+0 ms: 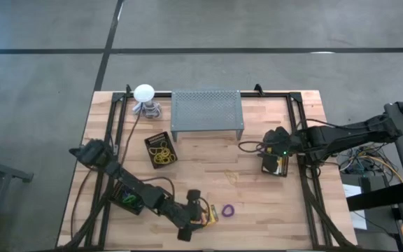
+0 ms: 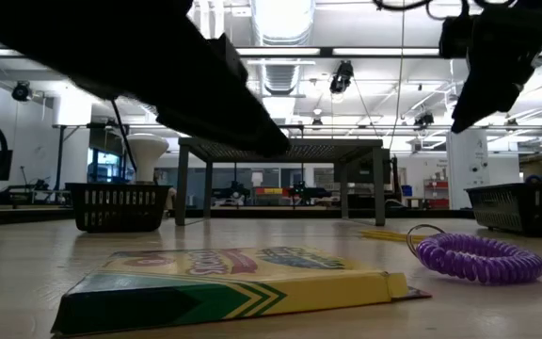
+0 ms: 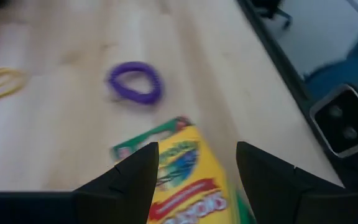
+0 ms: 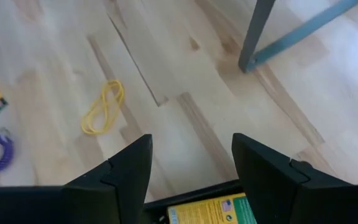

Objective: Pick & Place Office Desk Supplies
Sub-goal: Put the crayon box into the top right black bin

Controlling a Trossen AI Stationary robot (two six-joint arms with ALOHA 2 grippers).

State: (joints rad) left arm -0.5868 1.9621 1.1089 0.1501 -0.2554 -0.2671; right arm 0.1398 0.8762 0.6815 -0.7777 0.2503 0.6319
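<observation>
A yellow-and-green crayon box (image 2: 233, 282) lies flat on the table near its front edge. A purple coiled loop (image 2: 478, 256) lies just to its right. My left gripper (image 3: 197, 149) is open and hovers above the box (image 3: 188, 177), one finger on each side, touching nothing. My right gripper (image 4: 191, 140) is open and empty at the table's right. It hangs above a black basket (image 1: 275, 168) that holds another crayon box (image 4: 210, 210). A yellow rubber band (image 4: 103, 107) lies loose on the table's middle.
The grey perforated stand (image 1: 207, 112) is at the back middle, with the white ball-topped object (image 1: 144, 94) to its left. A black basket (image 1: 161, 149) holds yellow rubber bands. Another black basket (image 1: 128, 198) sits under my left arm. Bare wood lies around the loose rubber band (image 1: 231, 175).
</observation>
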